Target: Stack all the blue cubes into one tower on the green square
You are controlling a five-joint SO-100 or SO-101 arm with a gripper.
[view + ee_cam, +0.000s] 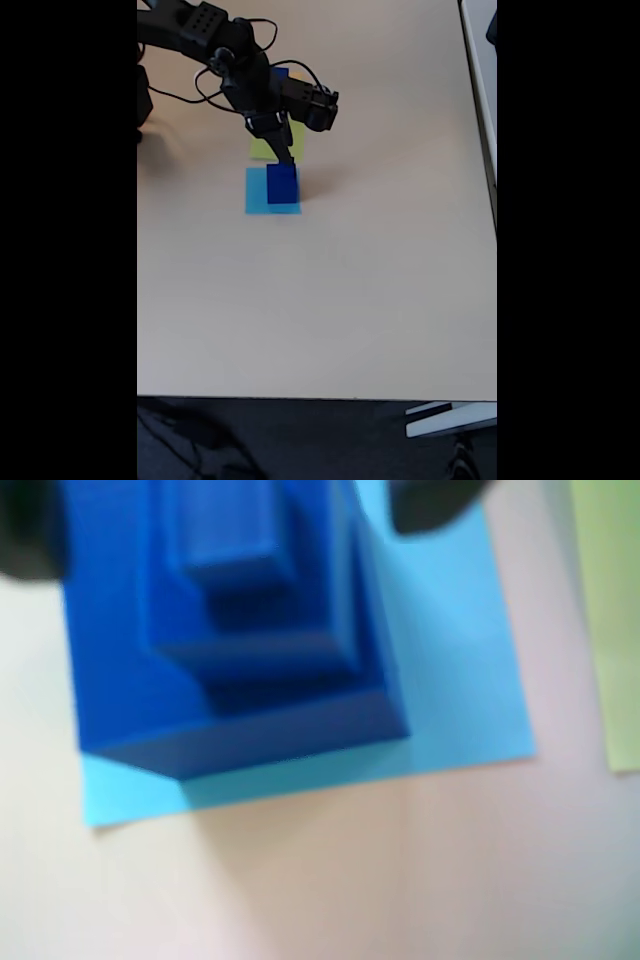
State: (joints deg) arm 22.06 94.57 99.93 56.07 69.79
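Fingers (pixel 430 505) show in the wrist view as two dark, blurred shapes at the top edge, one at the far left corner and one right of centre, standing apart with the tower of blue cubes (pixel 240 630) between them. Whether either one touches the tower cannot be told from this blurred picture. The tower has three tiers, a large cube at the bottom, a smaller one on it and a still smaller one on top. It stands on a light-blue paper square (pixel 460 680), toward that square's left and far part. At the right edge lies a strip of the green square (pixel 615 620), apart from the light-blue one, with bare pale table (pixel 350 880) between and in front of them.

From the fixed view, the black arm (pixel 215 40) reaches in from the far left corner and bends down over the papers. Its gripper (pixel 290 158) hangs at the top of the blue cubes (pixel 282 183), too small here to judge how wide it is spread or whether it grips. The cubes stand on the light-blue paper square (pixel 256 192), at its right side. Just beyond it, on the far side, lies the green square (pixel 262 150), partly hidden by the gripper. The beige table (pixel 320 300) takes up most of the scene; beyond its near edge a dark floor (pixel 300 440) shows, and a pale surface (pixel 478 60) runs along the right.
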